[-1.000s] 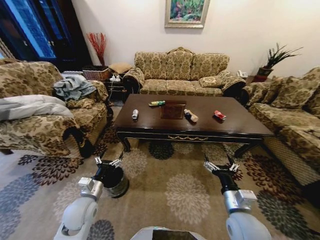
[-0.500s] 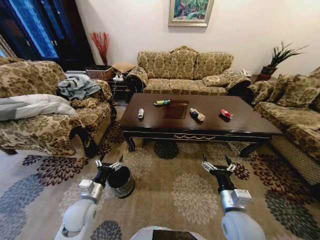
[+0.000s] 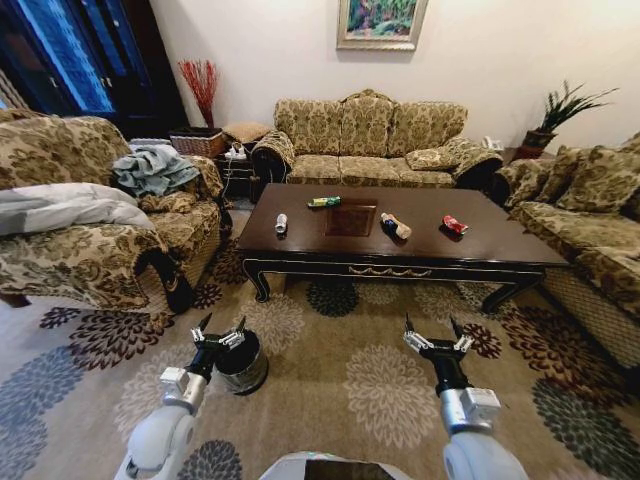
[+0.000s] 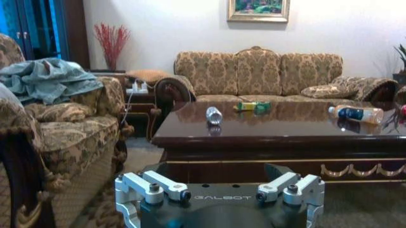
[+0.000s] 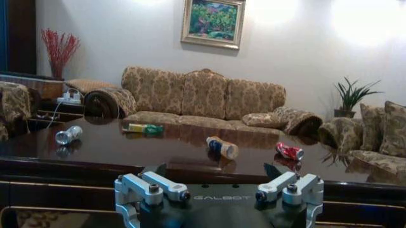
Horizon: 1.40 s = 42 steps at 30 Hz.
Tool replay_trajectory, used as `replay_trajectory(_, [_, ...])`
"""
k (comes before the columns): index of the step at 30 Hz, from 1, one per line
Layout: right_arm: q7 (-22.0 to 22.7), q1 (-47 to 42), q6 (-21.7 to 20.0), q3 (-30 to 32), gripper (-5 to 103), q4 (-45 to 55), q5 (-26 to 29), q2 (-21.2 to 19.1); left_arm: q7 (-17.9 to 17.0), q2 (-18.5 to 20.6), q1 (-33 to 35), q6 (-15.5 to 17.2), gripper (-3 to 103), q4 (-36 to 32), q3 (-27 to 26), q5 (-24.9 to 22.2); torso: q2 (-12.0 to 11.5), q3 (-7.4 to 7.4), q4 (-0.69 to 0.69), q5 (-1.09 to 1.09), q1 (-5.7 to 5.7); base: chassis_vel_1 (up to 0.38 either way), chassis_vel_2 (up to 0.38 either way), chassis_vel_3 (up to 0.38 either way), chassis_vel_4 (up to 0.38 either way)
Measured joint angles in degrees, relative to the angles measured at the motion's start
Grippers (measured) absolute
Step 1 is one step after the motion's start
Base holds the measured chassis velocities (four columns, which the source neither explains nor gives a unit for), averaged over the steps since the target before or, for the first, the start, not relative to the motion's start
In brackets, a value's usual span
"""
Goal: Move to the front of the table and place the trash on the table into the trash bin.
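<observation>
Both arms are being held low over the patterned carpet, short of the counter (image 3: 400, 245). The left claw (image 3: 221, 334) is being kept spread wide with nothing between its fingers, and the right claw (image 3: 434, 340) is likewise being held wide open and empty. The trash bin (image 3: 243, 362), a small round black one with a clear liner, is being seen just beside and slightly behind the left claw on the carpet; its contents cannot be made out. All four pieces of trash are being carried by the counter, well ahead of both claws. The silver can (image 3: 281, 224) is lying on its side ahead of the left claw, and the green flat packet (image 3: 323, 202) is lying farther back, between the can and the square inlay (image 3: 352, 220). The small bottle (image 3: 395, 227) is lying on its side ahead of the right claw, just past the inlay, and the crumpled red can (image 3: 455, 225) is lying farther to that claw's outer side. No piece is touching another.
</observation>
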Motion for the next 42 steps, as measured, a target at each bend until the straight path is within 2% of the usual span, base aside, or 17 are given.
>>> replay_trajectory(13, [-0.3,-0.9,0.4,0.8,100,0.3,-0.2,-0.2,0.3,0.6,-0.9,-2.1,100,1.6,-0.3,-1.9,-3.3,-1.88,-0.01,0.0,-1.4,0.0,0.0,0.0,0.0])
replay_trajectory(16, [-1.8,-0.8,1.3,1.1,100,0.1,-0.1,-0.3,0.6,0.6,-1.0,-3.3,100,2.1,-0.5,-2.9,-4.0,-2.33,0.0,0.0,-1.72,0.0,0.0,0.0,0.0])
replay_trajectory(18, [-4.4,-0.5,3.0,1.9,100,-0.6,0.8,-0.5,0.8,0.7,-1.1,-4.1,100,2.5,-0.6,-3.4,-4.5,-2.63,0.0,0.0,-1.93,0.0,0.0,0.0,0.0])
replay_trajectory(19, [-7.8,0.7,4.5,3.0,100,-2.2,1.7,-1.2,0.9,0.8,-1.4,-4.7,100,2.8,-0.7,-3.9,-5.2,-3.02,-0.01,0.0,-2.22,0.0,0.0,0.0,0.0])
replay_trajectory(22, [-7.8,2.2,4.4,3.2,100,-3.2,2.3,-2.0,0.9,1.0,-1.9,-4.9,100,2.8,-0.7,-4.4,-5.8,-3.38,0.0,0.01,-2.45,0.0,0.0,0.0,0.0])
replay_trajectory(27, [-6.5,4.0,1.9,2.7,100,-3.2,2.3,-1.9,0.7,1.4,-3.1,-4.8,100,2.8,-0.8,-5.3,-7.1,-4.15,0.0,0.01,-2.98,0.0,0.0,0.0,0.0])
replay_trajectory(42, [-6.0,3.5,1.7,1.9,100,-4.0,1.5,0.3,0.8,2.9,-4.1,-4.7,100,5.7,-0.5,-5.4,-10.7,-6.39,0.0,0.0,-4.35,0.0,0.0,0.0,0.0])
